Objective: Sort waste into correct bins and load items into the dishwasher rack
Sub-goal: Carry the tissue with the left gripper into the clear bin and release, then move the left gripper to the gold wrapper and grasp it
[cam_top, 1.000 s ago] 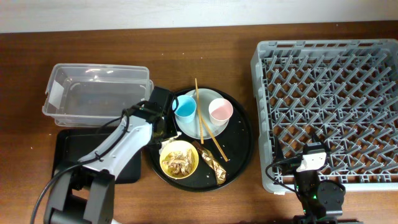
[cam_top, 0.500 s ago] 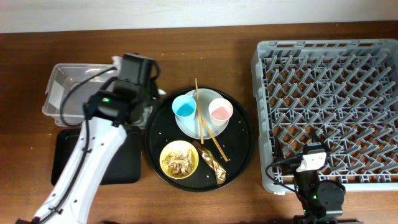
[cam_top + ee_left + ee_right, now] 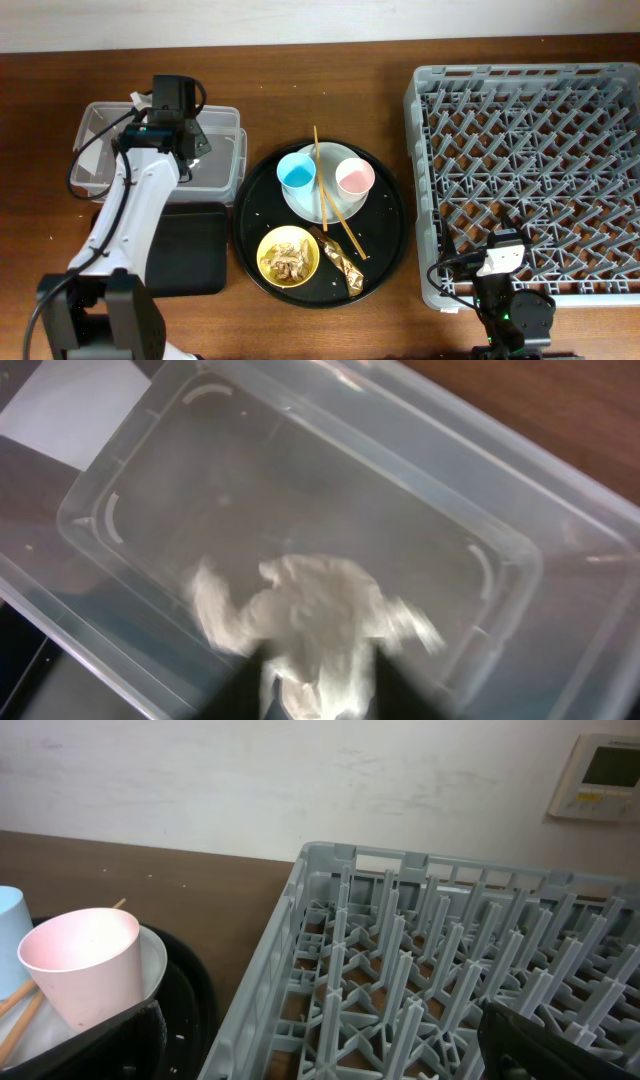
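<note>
Tissue-binning step: left hand (image 3: 190, 145) over the tub (image 3: 225, 118), tissue (image 3: 310, 615) at its fingertips, blurred; gripped or released, can't tell. Next: drop it straight below, then go for the wrapper (image 3: 340, 262).

Brown wooden table (image 3: 300, 70) meets a white wall (image 3: 250, 780) bearing a control panel (image 3: 608, 775)

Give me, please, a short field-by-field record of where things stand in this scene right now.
Left pincer: over the clear tub, crumpled tissue at its fingers; grip unclear from blur
Right pincer: open, empty, at the dishwasher rack front edge
Round black tray: plate with blue cup, pink cup, chopsticks; yellow bowl of food scraps; foil wrapper
Rack contents: none
</note>
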Motion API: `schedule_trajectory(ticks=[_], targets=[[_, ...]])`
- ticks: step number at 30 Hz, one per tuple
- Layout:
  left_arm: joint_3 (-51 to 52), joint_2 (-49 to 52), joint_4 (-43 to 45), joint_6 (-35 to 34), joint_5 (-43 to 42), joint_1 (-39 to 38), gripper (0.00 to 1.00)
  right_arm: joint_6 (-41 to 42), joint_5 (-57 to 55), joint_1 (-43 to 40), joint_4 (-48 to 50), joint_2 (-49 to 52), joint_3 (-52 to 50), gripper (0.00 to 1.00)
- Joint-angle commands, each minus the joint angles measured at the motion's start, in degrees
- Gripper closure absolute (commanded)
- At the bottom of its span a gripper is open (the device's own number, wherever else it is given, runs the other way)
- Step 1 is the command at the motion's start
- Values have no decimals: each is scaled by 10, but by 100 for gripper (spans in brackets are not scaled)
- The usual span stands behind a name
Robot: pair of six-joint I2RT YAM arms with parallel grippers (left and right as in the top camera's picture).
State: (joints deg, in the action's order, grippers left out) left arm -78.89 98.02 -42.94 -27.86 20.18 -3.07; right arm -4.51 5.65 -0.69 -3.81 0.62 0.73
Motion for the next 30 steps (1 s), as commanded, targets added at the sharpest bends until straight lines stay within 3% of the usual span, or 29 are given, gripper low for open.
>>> schedule_trajectory(ticks=[1, 4, 8, 13, 15, 19, 24, 30], targets=[[-2, 1, 12, 6, 12, 9, 33, 5, -3, 3, -1, -4, -4, 2], [-4, -4, 18, 11, 10, 9, 20, 5, -3, 3, -1, -4, -4, 2], [-7, -48, 12, 47, -47, -3, 19, 5, -3, 3, -1, -4, -4, 2], [-7, -127, -36, 46, -117, -48, 27, 5, -3, 3, -1, -4, -4, 2], [-7, -163, -78, 46, -168, -81, 34, 5, -3, 3, -1, -4, -4, 2], [-7, -198, -164, 45, -236, -163, 38, 5, -3, 3, -1, -4, -4, 2], [-6, -187, -235, 24, -241, -285, 45, 5, -3, 3, -1, -4, -4, 2], [-6, -154, -234, -64, -213, -427, 56, 5, -3, 3, -1, -4, -4, 2]])
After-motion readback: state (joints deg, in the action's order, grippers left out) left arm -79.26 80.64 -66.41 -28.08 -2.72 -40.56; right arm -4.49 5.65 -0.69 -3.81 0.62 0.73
